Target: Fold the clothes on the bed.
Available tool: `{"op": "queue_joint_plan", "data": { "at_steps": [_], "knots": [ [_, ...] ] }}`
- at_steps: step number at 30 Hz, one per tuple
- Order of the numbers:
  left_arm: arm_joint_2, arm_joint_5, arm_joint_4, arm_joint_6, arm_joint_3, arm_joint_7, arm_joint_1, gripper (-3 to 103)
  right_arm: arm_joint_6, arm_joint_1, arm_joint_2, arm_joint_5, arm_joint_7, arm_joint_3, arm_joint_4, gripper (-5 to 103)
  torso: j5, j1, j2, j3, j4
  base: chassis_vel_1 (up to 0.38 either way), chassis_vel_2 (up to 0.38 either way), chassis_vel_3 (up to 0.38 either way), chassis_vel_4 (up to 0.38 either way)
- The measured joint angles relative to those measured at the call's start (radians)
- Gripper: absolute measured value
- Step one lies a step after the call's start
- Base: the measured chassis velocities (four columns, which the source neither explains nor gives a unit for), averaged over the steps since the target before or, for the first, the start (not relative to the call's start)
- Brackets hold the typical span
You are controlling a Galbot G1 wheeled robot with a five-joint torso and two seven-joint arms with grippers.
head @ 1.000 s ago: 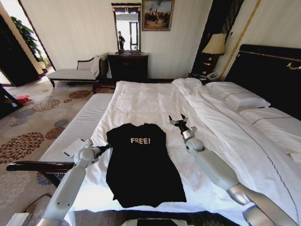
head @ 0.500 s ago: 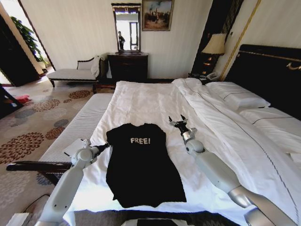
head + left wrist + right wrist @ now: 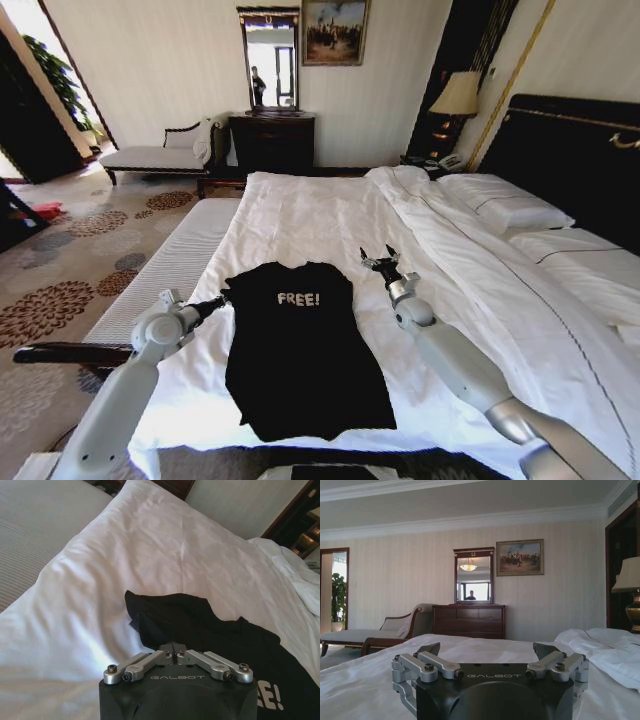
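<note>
White bedding covers the bed (image 3: 300,215), head view: sheet smooth at the near half, duvet (image 3: 470,255) heaped along the right, pillows (image 3: 505,210) against a dark headboard (image 3: 570,150). Black T-shirt (image 3: 300,350) lying flat on the near part of the sheet, "FREE!" lettering upward, hem toward the robot. Left gripper (image 3: 222,298) at the shirt's left sleeve, fingers drawn together on the sleeve edge. Right gripper (image 3: 378,257) over bare sheet just beside the shirt's right shoulder, fingers spread, nothing between them. Striped bench (image 3: 165,270) along the bed's left side. Patterned carpet (image 3: 70,260) beyond. Pale chaise (image 3: 160,152), dark dresser (image 3: 272,140) with mirror (image 3: 268,60), framed painting (image 3: 335,30) and lamp (image 3: 458,95) at the far wall.

Left wrist view: left gripper (image 3: 173,647) closed, fingertips meeting on a raised pinch of the black sleeve of the T-shirt (image 3: 210,625); white lettering partly visible at the edge. Creased white sheet (image 3: 100,590) around it; striped bench (image 3: 40,525) beyond the bed edge.

Right wrist view: right gripper (image 3: 487,650) with fingers wide apart, empty, above the white sheet (image 3: 365,682). Chaise (image 3: 380,632), dresser (image 3: 469,621), mirror (image 3: 473,575), painting (image 3: 519,557) and lamp (image 3: 629,587) against the striped wall.
</note>
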Motion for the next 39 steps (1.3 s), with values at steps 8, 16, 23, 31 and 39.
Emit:
{"op": "queue_joint_plan", "data": {
  "at_steps": [8, 16, 23, 31, 39],
  "knots": [
    [0.021, 0.004, -0.034, 0.013, -0.012, -0.043, 0.031, 0, 0.000, -0.011, -0.001, 0.001, 0.000, 0.012, 0.007, 100, -0.0003, 0.000, 0.000, 0.000, 0.0000, 0.000, 0.000, 0.000, 0.000],
    [0.029, 0.035, -0.047, 0.028, -0.031, -0.064, 0.076, 0, -0.001, -0.024, -0.006, 0.001, -0.004, 0.026, 0.009, 100, 0.0000, 0.000, 0.000, 0.000, -0.0001, 0.000, 0.000, 0.000, 0.000],
    [0.015, 0.063, -0.079, 0.030, -0.036, -0.067, 0.135, 0, -0.002, -0.018, -0.004, 0.004, -0.004, 0.019, 0.011, 100, -0.0003, 0.000, 0.000, 0.000, -0.0001, 0.000, 0.000, 0.000, 0.000],
    [-0.027, 0.057, -0.151, -0.028, -0.121, -0.015, 0.213, 24, -0.003, -0.019, 0.010, -0.001, -0.004, 0.004, 0.002, 100, 0.0001, 0.000, 0.000, 0.000, 0.0003, 0.000, 0.000, 0.000, 0.000],
    [-0.083, 0.009, -0.015, -0.074, -0.121, 0.018, 0.129, 52, -0.004, -0.011, 0.009, -0.001, -0.001, -0.014, -0.006, 100, -0.0001, 0.000, 0.000, 0.000, -0.0001, 0.000, 0.000, 0.000, 0.000]
  ]
}}
